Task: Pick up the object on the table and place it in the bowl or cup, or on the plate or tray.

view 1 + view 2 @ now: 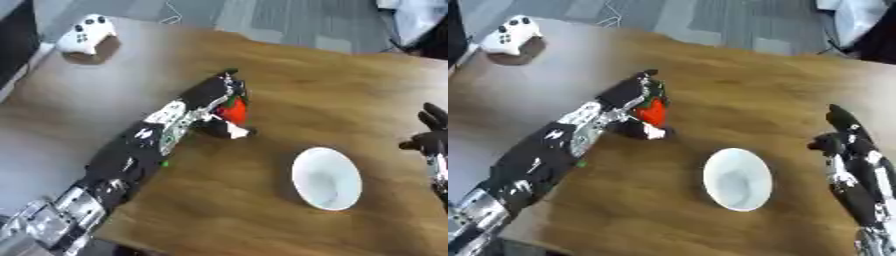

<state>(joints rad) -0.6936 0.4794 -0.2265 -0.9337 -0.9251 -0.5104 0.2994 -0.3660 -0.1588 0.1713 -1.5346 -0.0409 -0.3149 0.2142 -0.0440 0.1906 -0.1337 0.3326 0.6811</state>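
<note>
The left arm enters from the lower left corner, closest to the camera, black with silver joints, and reaches diagonally up over the wooden table (350,80). At its end the left hand (214,97) has its fingers curled around a red object (234,111), which looks like a small fruit or vegetable with a bit of green on top; its exact kind is not clear. The thumb (229,131) sits below the object, close to the table surface. If the object touches the table or is a little above it, I cannot tell.

The white bowl (326,178) stands on the table near the front edge, to the right of the left hand and apart from it. It looks tilted in the view.

The right hand (840,135) shows at the right edge, fingers straight and pointing up, holding nothing.

At the far left corner a white game controller (87,32) rests on the table.
</note>
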